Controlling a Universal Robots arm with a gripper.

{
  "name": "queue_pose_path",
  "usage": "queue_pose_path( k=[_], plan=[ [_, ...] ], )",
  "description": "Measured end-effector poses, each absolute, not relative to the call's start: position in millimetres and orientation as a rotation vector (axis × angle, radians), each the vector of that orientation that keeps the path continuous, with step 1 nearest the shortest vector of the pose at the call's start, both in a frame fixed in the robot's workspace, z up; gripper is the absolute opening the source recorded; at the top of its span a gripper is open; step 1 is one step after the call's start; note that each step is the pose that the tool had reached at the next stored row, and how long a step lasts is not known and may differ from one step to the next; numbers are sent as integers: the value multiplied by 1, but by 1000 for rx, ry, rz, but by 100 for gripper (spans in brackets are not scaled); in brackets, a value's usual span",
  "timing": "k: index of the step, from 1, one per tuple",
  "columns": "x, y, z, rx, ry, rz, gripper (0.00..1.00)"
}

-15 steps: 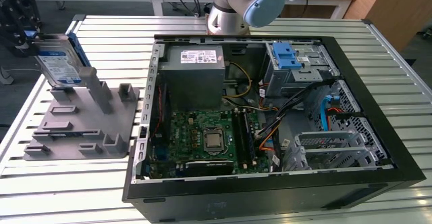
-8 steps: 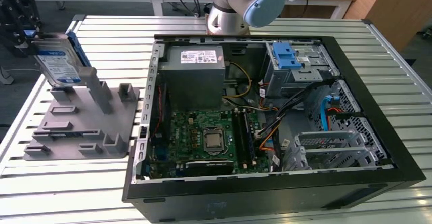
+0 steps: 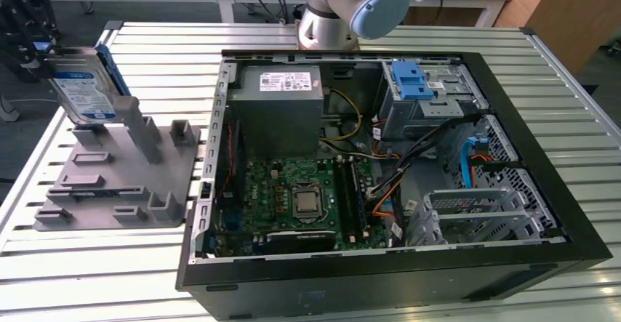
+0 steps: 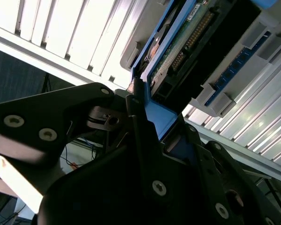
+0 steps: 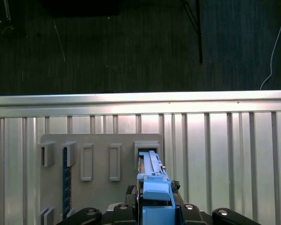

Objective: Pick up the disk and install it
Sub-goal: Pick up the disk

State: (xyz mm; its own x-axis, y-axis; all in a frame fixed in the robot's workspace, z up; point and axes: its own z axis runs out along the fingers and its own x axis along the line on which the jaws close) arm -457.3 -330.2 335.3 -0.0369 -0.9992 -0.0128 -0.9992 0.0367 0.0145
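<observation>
The disk (image 3: 83, 93), a silver-grey drive with a blue-and-white label and blue side rails, stands on edge at the far corner of the grey slotted fixture (image 3: 116, 184), on the exterior view's left. Its lower end sits at a fixture slot, leaning slightly. My black gripper (image 3: 41, 46) is at the disk's upper end, shut on it. In the second wrist view the fingers (image 4: 140, 140) clamp the blue rail (image 4: 157, 115), and the disk's green circuit board (image 4: 187, 42) faces the camera. In the first wrist view the rail (image 5: 153, 185) rises from the fixture plate (image 5: 100, 187).
An open black computer case (image 3: 388, 264) lies on the slatted metal table (image 3: 78, 278), to the exterior view's right of the fixture. Inside are a grey power-supply box (image 3: 276, 111), a motherboard (image 3: 301, 198), a drive bay with a blue latch (image 3: 412, 82) and a metal drive cage (image 3: 470, 216). The arm's base (image 3: 335, 9) stands behind the case.
</observation>
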Motion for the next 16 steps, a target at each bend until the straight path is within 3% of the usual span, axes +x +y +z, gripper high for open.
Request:
queue_pose_path(
  k=[16],
  plan=[
    [-457,-330,339,2179,-2261,-30,36]
  ],
)
